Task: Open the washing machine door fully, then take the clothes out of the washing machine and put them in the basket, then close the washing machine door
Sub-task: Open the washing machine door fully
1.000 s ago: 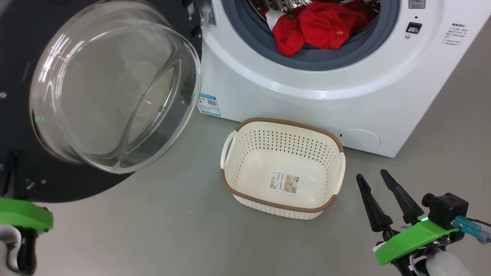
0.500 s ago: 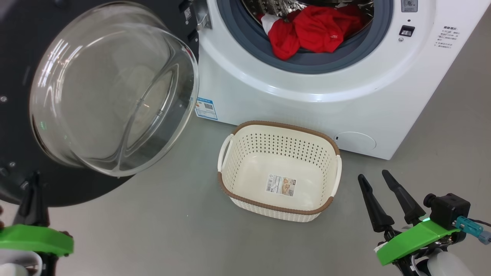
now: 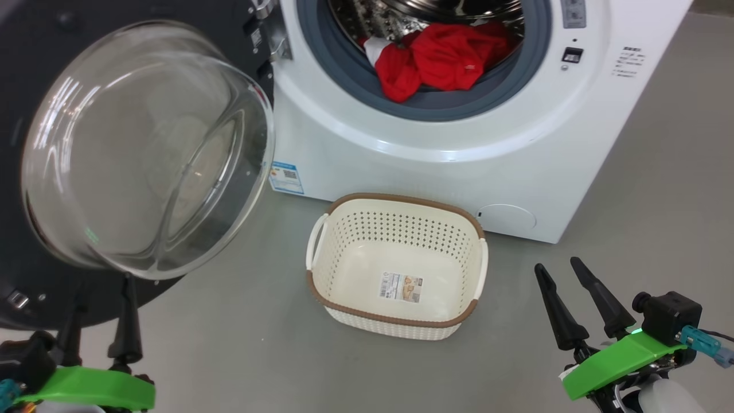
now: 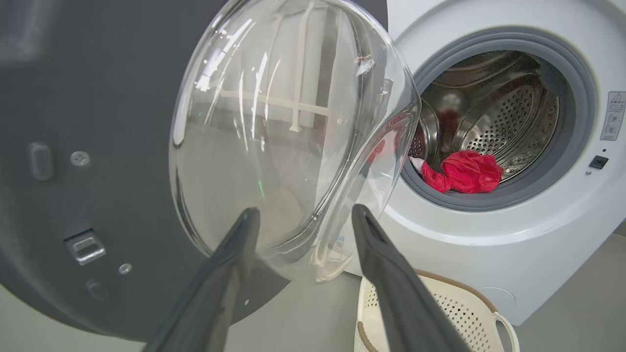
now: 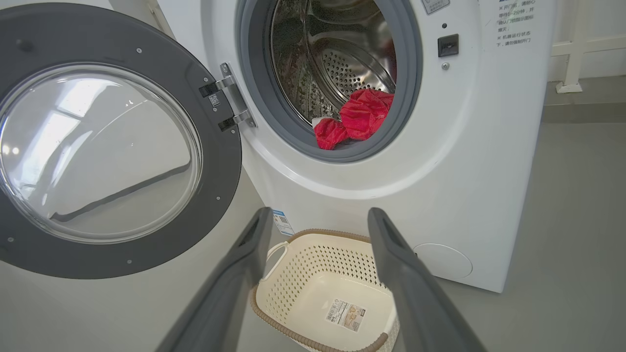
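The washing machine door (image 3: 143,155) stands wide open.
I see my left claw (image 4: 305,211) and right claw (image 3: 557,265) spread apart, empty; clothes (image 3: 441,60) lie inside the washing machine (image 3: 436,172), basket (image 3: 395,199) on the floor (image 3: 258,344) before it.

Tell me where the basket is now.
In the head view the basket sits on the floor at centre, just in front of the washing machine, right of the open washing machine door.
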`<state>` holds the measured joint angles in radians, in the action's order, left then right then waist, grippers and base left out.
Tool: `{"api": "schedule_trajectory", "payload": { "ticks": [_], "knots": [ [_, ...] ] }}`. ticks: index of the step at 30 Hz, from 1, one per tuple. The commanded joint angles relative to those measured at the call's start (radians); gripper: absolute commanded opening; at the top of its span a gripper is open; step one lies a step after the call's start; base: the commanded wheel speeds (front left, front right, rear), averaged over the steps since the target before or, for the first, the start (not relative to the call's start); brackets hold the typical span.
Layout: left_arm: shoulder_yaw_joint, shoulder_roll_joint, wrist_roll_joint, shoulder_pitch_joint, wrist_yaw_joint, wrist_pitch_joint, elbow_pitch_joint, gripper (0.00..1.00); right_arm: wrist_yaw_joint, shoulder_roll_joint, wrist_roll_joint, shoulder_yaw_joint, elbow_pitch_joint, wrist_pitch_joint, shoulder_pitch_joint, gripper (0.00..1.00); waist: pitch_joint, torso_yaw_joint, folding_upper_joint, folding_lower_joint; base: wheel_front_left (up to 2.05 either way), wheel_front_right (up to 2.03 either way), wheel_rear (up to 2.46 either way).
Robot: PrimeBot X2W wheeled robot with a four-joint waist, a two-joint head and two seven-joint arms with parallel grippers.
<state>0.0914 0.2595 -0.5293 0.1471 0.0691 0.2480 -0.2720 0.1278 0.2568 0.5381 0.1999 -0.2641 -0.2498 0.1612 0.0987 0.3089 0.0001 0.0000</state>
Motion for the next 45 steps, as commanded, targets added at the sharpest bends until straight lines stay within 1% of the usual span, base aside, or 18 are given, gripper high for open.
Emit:
{"api": "schedule_trajectory", "payload": {
  "ticks": [1, 13, 22, 25, 30, 37, 45],
  "knots": [
    [-0.033, 0.029, 0.008, 0.015, -0.014, 0.011, 0.030, 1.00, 0.003, 0.011, -0.002, 0.018, 0.022, -0.012, -0.009, 1.00, -0.014, -0.017, -0.0001, 0.0000, 0.00, 0.00, 0.00],
    [0.017, -0.008, 0.039, -0.036, -0.048, 0.011, 0.097, 1.00, 0.003, 0.013, 0.001, 0.019, 0.020, -0.012, -0.048, 1.00, -0.086, -0.113, -0.0001, 0.0000, 0.00, 0.00, 0.00],
    [0.034, -0.033, 0.040, -0.068, -0.044, 0.012, 0.097, 1.00, 0.003, 0.027, -0.023, 0.010, 0.030, -0.012, -0.056, 1.00, -0.109, -0.198, -0.0001, 0.0000, 0.00, 0.00, 0.00],
    [0.034, -0.038, 0.053, -0.074, -0.051, 0.012, 0.092, 1.00, 0.003, 0.032, -0.029, 0.006, 0.035, -0.012, -0.056, 1.00, -0.114, -0.226, -0.0001, 0.0000, 0.00, 0.00, 0.00],
    [0.024, -0.062, 0.043, -0.086, -0.048, 0.013, 0.075, 1.00, 0.003, 0.042, -0.044, -0.003, 0.041, -0.012, -0.062, 1.00, -0.121, -0.271, -0.0001, 0.0000, 0.00, 0.00, 0.00],
    [0.003, -0.085, 0.047, -0.091, -0.025, 0.014, 0.074, 1.00, 0.003, 0.052, -0.049, -0.013, 0.053, -0.012, -0.068, 1.00, -0.119, -0.302, -0.0001, 0.0000, 0.00, 0.00, 0.00],
    [-0.009, -0.095, 0.077, -0.088, -0.010, 0.014, 0.073, 1.00, 0.003, 0.055, -0.052, -0.020, 0.060, -0.012, -0.070, 1.00, -0.113, -0.306, -0.0001, 0.0000, 0.00, 0.00, 0.00]
  ]
}}
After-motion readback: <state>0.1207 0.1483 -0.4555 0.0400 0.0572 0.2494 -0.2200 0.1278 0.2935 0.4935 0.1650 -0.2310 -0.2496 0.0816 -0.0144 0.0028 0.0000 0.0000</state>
